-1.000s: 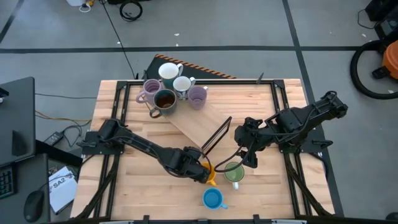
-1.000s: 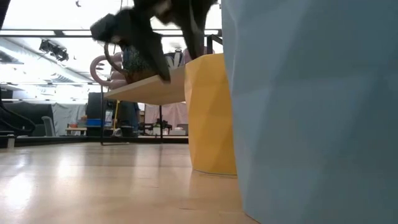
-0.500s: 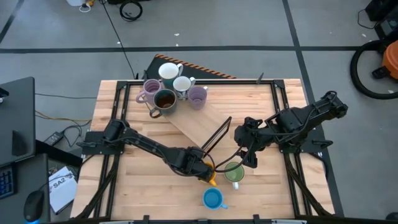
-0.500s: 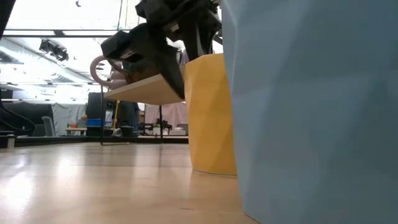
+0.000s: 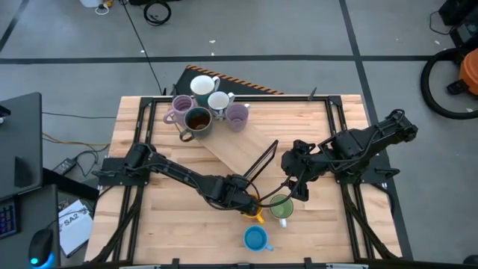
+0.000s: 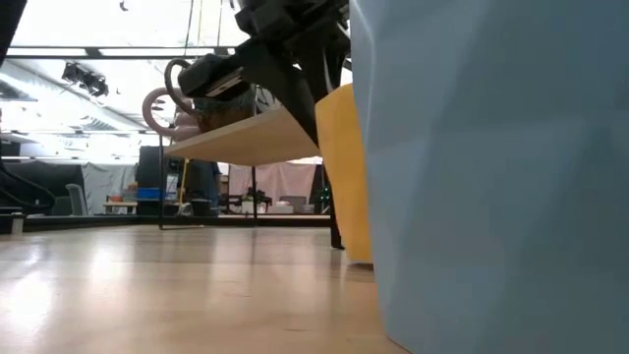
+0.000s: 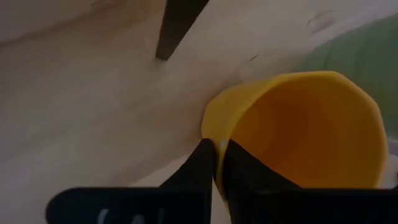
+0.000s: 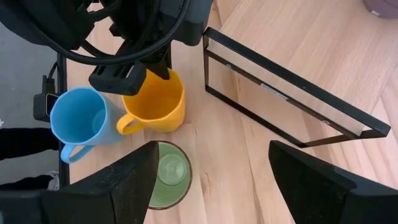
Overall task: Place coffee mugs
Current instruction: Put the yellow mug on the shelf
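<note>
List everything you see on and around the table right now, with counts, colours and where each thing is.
orange mug: one, orange, near edge of table, its rim pinched by the left gripper.
green mug: one, green, beside the orange mug.
blue mug: one, light blue, nearest the table's front edge.
white mugs: two, white, far end of the raised shelf.
purple mugs: two, lilac, same cluster.
brown mug: one, dark brown, same cluster.
shelf: one, light wood on black frame, diagonal across table.
table: one, light wood.
left gripper: shut on orange mug's rim.
right gripper: open, above green mug.
</note>
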Controlling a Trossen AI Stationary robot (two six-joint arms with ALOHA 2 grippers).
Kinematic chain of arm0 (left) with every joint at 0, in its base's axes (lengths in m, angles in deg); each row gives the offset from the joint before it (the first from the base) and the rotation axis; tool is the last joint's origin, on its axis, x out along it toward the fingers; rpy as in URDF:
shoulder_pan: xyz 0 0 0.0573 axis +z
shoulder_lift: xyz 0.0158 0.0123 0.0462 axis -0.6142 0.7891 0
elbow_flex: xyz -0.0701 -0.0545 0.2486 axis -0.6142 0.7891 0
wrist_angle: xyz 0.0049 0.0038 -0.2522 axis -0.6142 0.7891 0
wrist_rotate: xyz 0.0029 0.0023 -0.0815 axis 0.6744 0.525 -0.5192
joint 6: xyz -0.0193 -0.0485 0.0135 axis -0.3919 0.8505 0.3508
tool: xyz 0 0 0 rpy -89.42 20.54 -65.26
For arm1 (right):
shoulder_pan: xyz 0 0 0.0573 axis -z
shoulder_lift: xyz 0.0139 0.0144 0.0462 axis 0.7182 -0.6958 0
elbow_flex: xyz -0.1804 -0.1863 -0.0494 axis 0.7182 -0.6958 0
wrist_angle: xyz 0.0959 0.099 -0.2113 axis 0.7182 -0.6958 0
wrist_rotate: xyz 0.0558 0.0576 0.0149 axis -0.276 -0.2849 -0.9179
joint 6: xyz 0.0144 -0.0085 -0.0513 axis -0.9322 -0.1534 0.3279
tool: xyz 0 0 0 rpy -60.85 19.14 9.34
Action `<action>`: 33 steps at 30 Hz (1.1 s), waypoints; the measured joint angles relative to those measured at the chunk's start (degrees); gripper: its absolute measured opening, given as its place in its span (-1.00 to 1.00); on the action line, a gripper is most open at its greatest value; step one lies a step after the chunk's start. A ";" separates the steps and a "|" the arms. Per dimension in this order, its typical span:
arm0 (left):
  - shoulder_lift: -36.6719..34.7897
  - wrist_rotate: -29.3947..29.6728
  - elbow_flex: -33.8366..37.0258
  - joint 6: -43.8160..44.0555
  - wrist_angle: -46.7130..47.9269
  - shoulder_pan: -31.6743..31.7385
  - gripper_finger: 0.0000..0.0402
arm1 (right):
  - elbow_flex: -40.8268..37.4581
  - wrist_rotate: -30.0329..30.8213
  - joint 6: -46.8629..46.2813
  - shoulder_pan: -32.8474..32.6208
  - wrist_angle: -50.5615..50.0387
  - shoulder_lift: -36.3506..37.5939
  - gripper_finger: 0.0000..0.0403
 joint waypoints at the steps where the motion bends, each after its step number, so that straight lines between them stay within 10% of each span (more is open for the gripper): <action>1: 0.00 -0.14 0.00 0.15 -0.03 0.06 -0.89 | 0.00 0.00 0.00 0.00 0.00 0.00 0.53; 22: -10.38 -17.15 0.02 -14.55 1.47 2.80 -0.88 | 0.02 0.49 1.57 0.26 0.09 0.00 0.53; 33: -17.76 -10.91 -0.07 -22.36 11.86 5.97 -0.88 | 0.02 2.41 1.59 0.28 0.72 0.04 0.53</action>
